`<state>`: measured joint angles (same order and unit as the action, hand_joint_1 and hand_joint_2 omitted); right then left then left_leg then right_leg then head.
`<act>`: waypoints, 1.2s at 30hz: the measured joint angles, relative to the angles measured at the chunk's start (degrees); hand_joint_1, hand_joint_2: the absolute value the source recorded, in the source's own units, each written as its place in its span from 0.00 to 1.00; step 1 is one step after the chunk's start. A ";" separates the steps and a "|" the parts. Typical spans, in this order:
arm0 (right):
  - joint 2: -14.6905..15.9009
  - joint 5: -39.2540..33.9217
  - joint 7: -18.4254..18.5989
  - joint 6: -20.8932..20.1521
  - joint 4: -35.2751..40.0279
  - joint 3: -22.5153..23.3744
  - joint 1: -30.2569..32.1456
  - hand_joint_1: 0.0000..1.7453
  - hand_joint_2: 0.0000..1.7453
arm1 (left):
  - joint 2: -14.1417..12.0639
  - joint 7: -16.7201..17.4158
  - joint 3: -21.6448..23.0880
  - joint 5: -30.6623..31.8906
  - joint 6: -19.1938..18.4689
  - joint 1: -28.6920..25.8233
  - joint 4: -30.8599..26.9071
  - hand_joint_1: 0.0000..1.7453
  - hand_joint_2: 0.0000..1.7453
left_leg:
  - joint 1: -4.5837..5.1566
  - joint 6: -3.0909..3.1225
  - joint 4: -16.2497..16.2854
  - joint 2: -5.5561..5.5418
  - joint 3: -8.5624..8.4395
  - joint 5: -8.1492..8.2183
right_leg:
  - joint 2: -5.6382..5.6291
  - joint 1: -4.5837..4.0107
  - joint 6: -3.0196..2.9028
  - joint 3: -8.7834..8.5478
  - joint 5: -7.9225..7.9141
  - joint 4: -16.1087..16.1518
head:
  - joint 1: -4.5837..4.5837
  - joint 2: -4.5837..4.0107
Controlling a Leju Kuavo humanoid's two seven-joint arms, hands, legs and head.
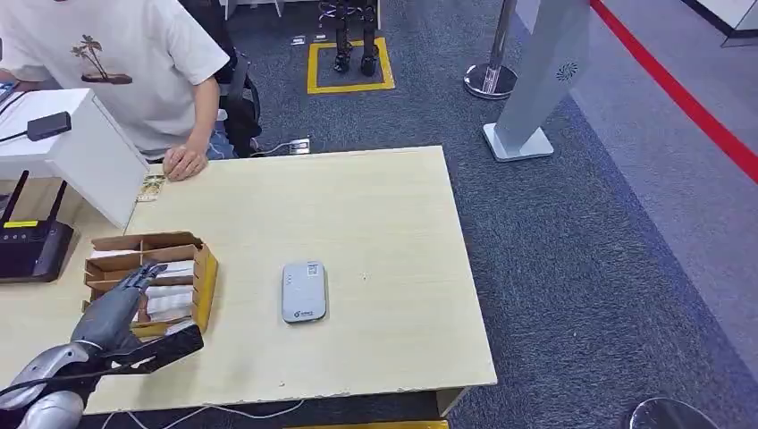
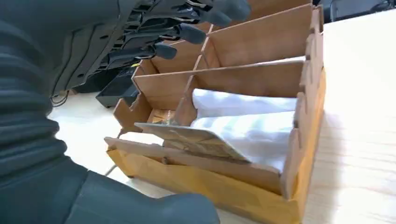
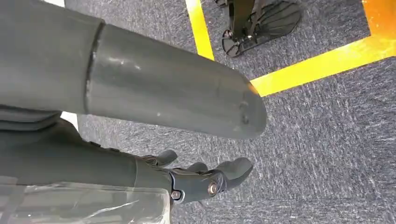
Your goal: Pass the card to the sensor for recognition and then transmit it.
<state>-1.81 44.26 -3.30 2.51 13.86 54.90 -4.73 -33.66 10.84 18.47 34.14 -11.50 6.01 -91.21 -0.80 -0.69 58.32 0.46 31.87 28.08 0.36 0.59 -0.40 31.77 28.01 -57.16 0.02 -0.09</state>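
Observation:
A wooden divided card box stands at the table's left, holding white cards and one patterned card that lies tilted across the near compartment. My left hand hovers just above the box with its fingers spread over the rear compartments, touching no card. The sensor, a flat grey-white reader, lies on the table to the right of the box. My right hand hangs beside my body over the carpet, fingers loosely extended and holding nothing.
A person sits at the far left side of the table, one hand resting on its edge. A black router and a white box sit left of the card box. A grey stand is on the carpet beyond.

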 joint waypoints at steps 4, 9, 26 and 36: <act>0.00 0.33 0.04 0.00 0.00 0.17 -0.02 0.00 0.00 | -1.88 0.39 0.07 -1.86 -2.01 0.11 -0.02 0.00 1.00 | -0.01 0.00 0.00 0.02 0.00 0.00 | -0.01 -0.01 0.00 0.00 0.00 0.00 | -0.04 0.00; 0.02 0.33 0.04 0.07 0.00 0.70 0.00 0.00 0.00 | -4.50 0.52 0.09 -3.06 -2.49 0.10 -0.13 0.00 1.00 | -0.01 0.00 0.00 0.00 0.00 0.00 | 0.00 -0.01 0.00 0.00 0.00 -0.01 | 0.00 0.00; 0.00 0.52 0.00 0.02 0.00 0.96 -0.01 0.00 0.00 | -6.86 0.87 0.09 -2.93 -2.34 0.06 -0.79 0.00 1.00 | 0.00 0.00 0.00 0.00 0.00 0.00 | 0.00 0.00 0.00 0.00 0.00 0.00 | 0.00 0.00; 0.00 0.55 -0.02 0.00 0.00 1.01 0.00 0.00 0.00 | -5.97 0.87 0.09 -2.42 -1.79 0.05 -0.79 0.00 1.00 | 0.00 0.00 0.00 0.00 0.01 0.00 | 0.00 0.00 0.00 -0.01 0.00 0.00 | -0.02 0.00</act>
<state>-1.81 44.81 -3.32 2.51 13.86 55.91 -4.74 -39.63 11.72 18.56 31.71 -13.29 6.06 -92.00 -0.80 -0.69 58.31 0.46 31.87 28.07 0.36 0.58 -0.40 31.77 28.01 -57.16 0.00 -0.09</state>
